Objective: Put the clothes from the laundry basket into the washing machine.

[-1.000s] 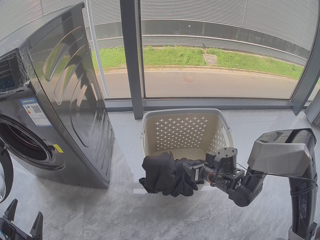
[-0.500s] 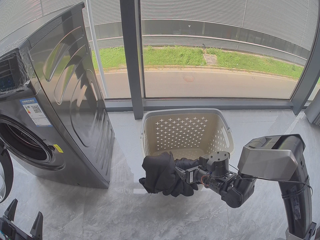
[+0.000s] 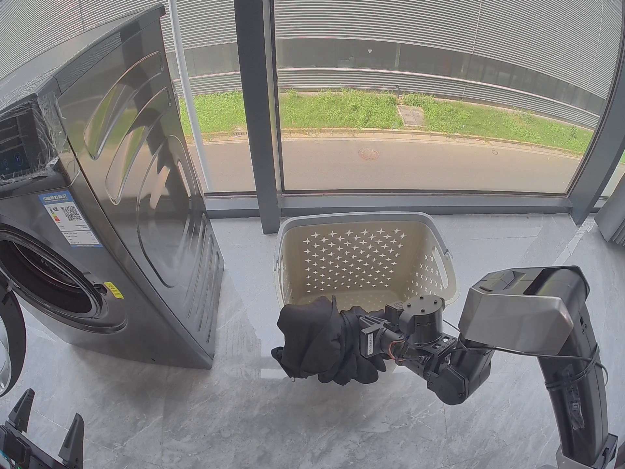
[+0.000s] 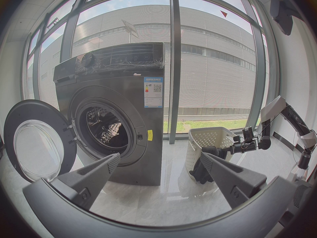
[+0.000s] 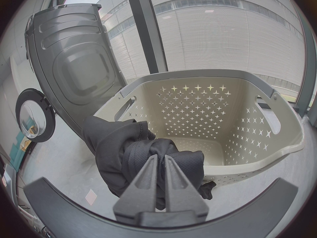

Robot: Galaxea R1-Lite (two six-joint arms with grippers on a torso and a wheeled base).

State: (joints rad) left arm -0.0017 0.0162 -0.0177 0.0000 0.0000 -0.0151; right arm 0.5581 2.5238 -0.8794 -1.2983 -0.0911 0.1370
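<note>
In the head view the right gripper (image 3: 355, 344) sits at lower centre of the frame, clamped on a bundle of black clothes (image 3: 316, 346) that hangs over the near left corner of the laundry basket (image 3: 361, 218). The washing machine (image 3: 130, 184) fills the left of the frame, its drum opening (image 3: 49, 281) at the far left edge. The carry therefore runs leftward, and because the machine shows the basket its side panel, the bundle probably has to round the front corner to reach the mouth. The left gripper (image 3: 45, 425), fingers apart and empty, is in the lower left corner and is the nearer of the two to the opening. In the left wrist view the left gripper (image 4: 160, 156) has its fingers spread, with the drum opening (image 4: 104, 131) straight ahead and the door (image 4: 36, 139) swung wide, so nothing blocks the mouth. Farther off, the clothes (image 4: 199, 174) trail down the outside wall of the basket (image 4: 208, 139) towards the floor. In the right wrist view the right gripper (image 5: 161, 159) has its fingers pressed together on a fold of the clothes (image 5: 112, 146). The rest of the basket (image 5: 204, 75) looks empty behind it, with the machine's side panel (image 5: 76, 50) beyond.
</note>
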